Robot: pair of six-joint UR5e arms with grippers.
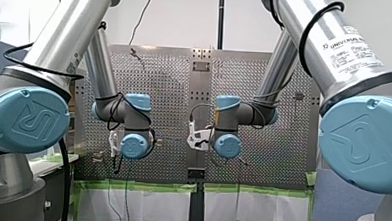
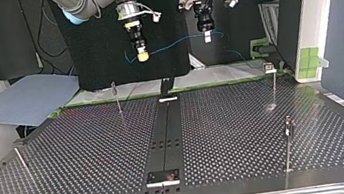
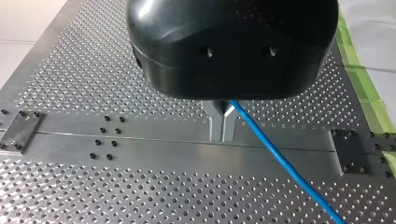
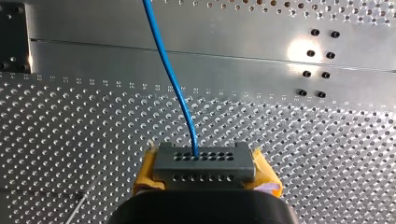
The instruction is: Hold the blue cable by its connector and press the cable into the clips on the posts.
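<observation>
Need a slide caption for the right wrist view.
Right end effector clamps grey connector between yellow pads, blue cable running ahead.

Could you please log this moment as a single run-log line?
right gripper: shut on connector | left gripper: shut on blue cable | cable hangs between them above table | posts: no cable clipped yet

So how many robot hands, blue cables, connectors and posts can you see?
hands: 2, my right hand and my left hand
blue cable: 1
connector: 1
posts: 4
total: 8
</observation>
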